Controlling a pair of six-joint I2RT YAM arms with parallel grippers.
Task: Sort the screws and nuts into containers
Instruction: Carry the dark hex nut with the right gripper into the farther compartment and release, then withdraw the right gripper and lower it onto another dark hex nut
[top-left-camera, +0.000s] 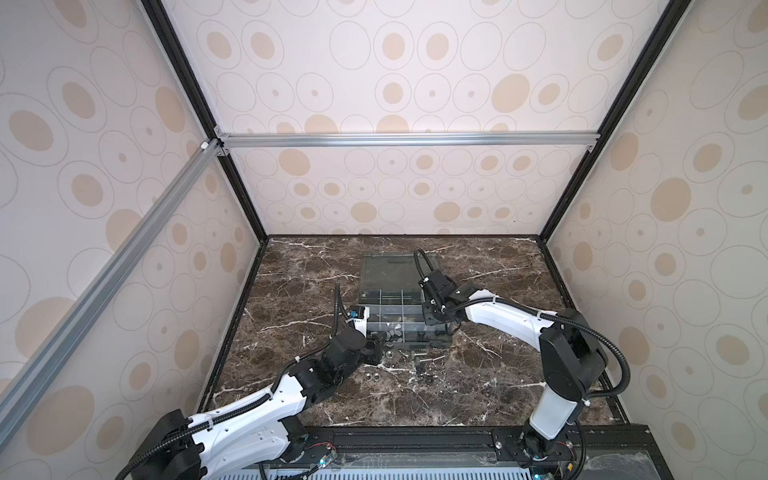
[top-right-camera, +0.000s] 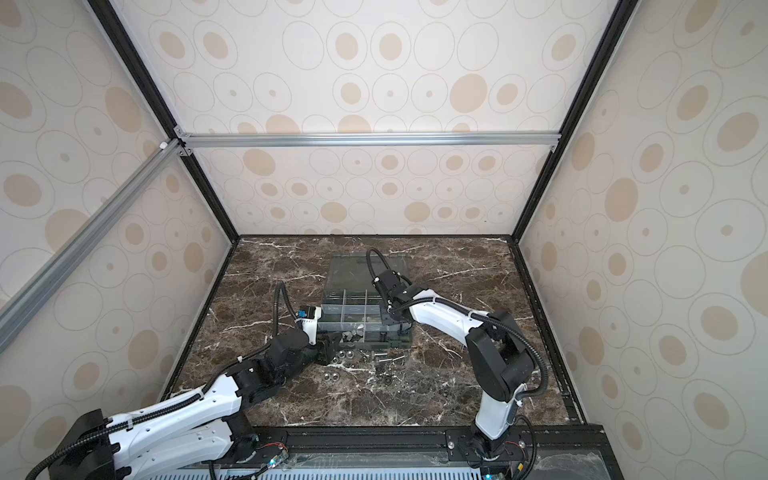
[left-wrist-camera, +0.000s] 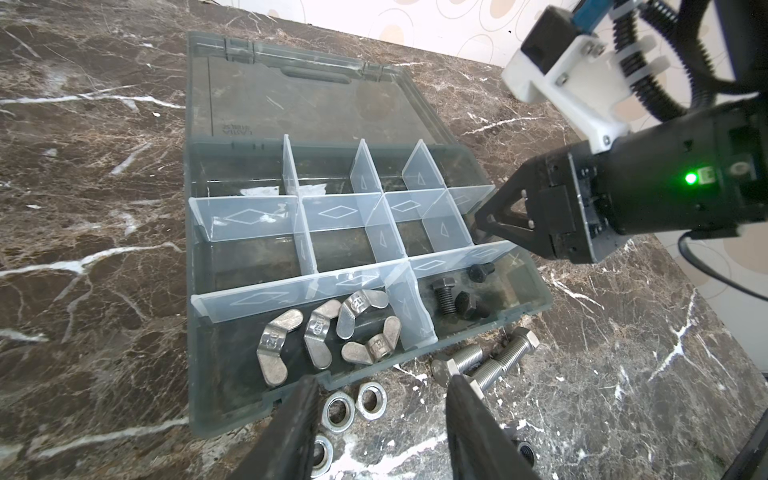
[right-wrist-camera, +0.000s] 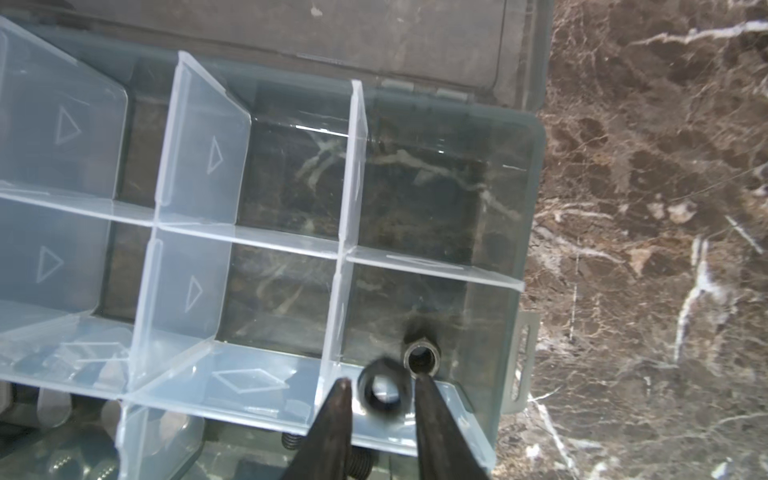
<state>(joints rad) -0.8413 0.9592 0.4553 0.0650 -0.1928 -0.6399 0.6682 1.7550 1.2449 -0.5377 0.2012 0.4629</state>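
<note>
Dark brown marble-look tabletop (top-left-camera: 291, 299) with white veins, cream walls (top-left-camera: 415, 62) covered in tan ovals. Only writing is moulded text on the clear lid (left-wrist-camera: 316, 104), mirrored and unreadable, plus stamps on the wing nuts (left-wrist-camera: 324, 336) I can't make out; the dividers (left-wrist-camera: 249, 216) carry diamond and triangle outlines. Grey translucent organizer box (left-wrist-camera: 195, 299) sits mid-tabletop, lid flat toward the back edge. Its front left compartment has the wing nuts, front right the black bolts (left-wrist-camera: 444, 295). Loose just off its front edge: silver bolts (left-wrist-camera: 505, 357) and ring nuts (left-wrist-camera: 325, 413). Over those hangs the left gripper (left-wrist-camera: 382, 379), jaws wide, nothing in them. At the box's right end the right gripper (right-wrist-camera: 381, 380) has jaws parted a little around a blurred black nut (right-wrist-camera: 365, 386), not visibly pinched; a second black nut (right-wrist-camera: 419, 359) lies in the middle-row end compartment.
</note>
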